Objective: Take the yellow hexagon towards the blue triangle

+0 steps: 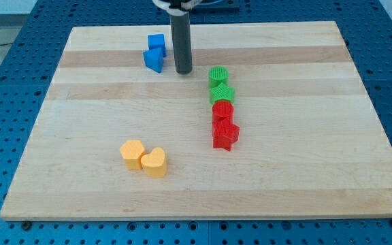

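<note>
Wooden surface (284, 177) on a blue pegboard bench, with my tip parked far from the block it has to move.

Largest after the surface is the dark rod, standing upright at the far side; my tip (184, 71) rests just right of the two blue blocks, the blue cube (156, 41) and, touching it on the near side, the blue triangle (153, 60). No hand exists on this rig, so nothing is grasped. Right of centre a column runs near to far: red star (225, 135), red cylinder (222, 111), green star (221, 94), green cylinder (218, 75). The yellow hexagon (133, 153) sits near-left, touching the yellow heart (155, 162), well apart from my tip. I judge the approach is not yet made: next, my tip must travel to the hexagon's near side and push it away toward the triangle, leaving the heart behind.
</note>
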You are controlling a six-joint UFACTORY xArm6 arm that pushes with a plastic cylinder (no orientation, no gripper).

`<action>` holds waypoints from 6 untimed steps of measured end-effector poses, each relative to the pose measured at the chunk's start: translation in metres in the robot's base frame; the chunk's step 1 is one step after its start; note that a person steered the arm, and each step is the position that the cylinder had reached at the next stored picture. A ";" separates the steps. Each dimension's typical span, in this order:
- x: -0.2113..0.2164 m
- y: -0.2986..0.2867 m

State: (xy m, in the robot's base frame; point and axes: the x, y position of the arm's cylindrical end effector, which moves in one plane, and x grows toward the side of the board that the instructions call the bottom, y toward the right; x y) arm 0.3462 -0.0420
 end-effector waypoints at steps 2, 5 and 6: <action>0.087 -0.052; 0.224 -0.120; 0.225 -0.101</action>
State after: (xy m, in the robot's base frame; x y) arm 0.5708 -0.1434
